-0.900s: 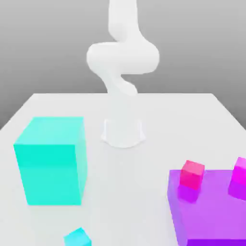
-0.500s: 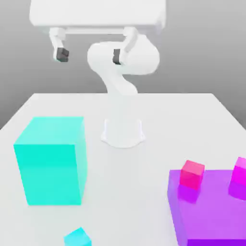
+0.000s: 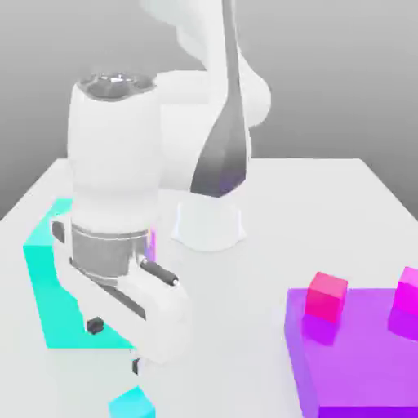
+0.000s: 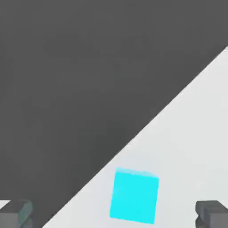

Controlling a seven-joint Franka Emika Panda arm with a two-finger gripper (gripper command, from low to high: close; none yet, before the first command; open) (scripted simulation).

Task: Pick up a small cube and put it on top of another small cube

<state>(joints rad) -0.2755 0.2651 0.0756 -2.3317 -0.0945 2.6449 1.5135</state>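
From the exterior view's left, the big cyan block stands on the white table, partly behind the arm's hand. Just in front of it, near the table's front edge, sits the small cyan cube, with nothing gripping it. The gripper hangs above the cube with its fingers spread wide; in the hand view the cube lies between them, though tilted against the line of the fingers. That skew is the main risk: closing on corners could twist or squirt the cube away, and it has little table left before the edge. Descending close to the big block could also graze it. Toward the right, two pink cubes rest on the purple block.
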